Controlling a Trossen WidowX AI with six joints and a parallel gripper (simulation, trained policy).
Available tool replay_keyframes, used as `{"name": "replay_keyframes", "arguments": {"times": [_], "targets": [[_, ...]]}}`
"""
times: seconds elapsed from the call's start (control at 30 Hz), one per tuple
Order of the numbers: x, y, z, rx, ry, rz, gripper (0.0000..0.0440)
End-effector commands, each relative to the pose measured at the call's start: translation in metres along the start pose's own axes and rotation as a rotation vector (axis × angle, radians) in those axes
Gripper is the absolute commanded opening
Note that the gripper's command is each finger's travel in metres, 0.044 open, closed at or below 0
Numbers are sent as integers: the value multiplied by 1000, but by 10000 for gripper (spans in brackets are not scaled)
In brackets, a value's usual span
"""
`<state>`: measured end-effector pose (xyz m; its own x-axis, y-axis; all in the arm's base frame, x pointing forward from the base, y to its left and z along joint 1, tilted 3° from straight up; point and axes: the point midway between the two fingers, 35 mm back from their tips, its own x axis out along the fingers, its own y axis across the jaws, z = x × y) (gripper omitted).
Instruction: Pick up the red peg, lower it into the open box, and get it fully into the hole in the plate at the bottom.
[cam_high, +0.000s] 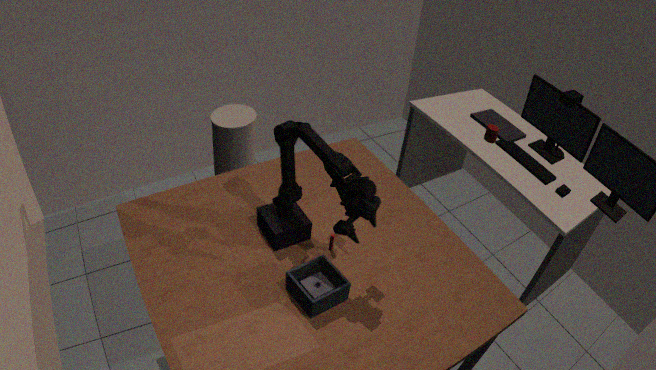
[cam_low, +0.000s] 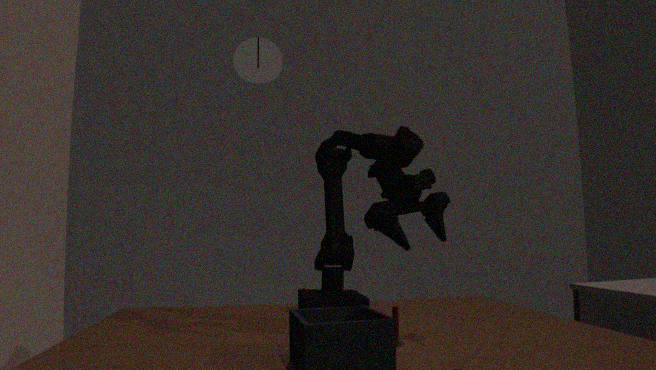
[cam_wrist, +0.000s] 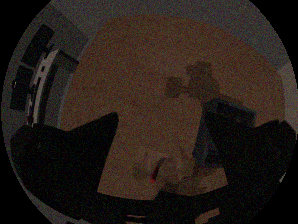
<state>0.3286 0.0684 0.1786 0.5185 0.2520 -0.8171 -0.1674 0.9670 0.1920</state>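
Fingers: spread wide, nothing between them; raised well above the desk, tips angled downward.
Red peg: upright on the desk, lower than the fingertips and apart from them; in the wrist view it shows in the gap between the two fingers, toward the lower edge.
Open box: on the desk, below the fingers, near the peg; wrist view has it partly hidden behind the right-hand finger.
Plate: at the bottom of the box, lower than the fingers; its hole shows dark, the peg outside it.
Arm base: on the desk, lower than the fingers and off to one side.
White workstation: well apart from the fingers, beyond the desk, with a red mug and two monitors on it.
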Motion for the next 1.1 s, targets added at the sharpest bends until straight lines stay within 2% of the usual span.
{"name": "replay_keyframes", "arguments": {"times": [0.0, 0.33, 0.67, 1.07], "targets": [[3, 5, -18, 105, 68, -28, 440], [8, 18, -67, 374, 238, -147, 440], [9, 25, -121, 614, 377, -345, 440], [27, 22, -168, 816, 423, -561, 440]]}}
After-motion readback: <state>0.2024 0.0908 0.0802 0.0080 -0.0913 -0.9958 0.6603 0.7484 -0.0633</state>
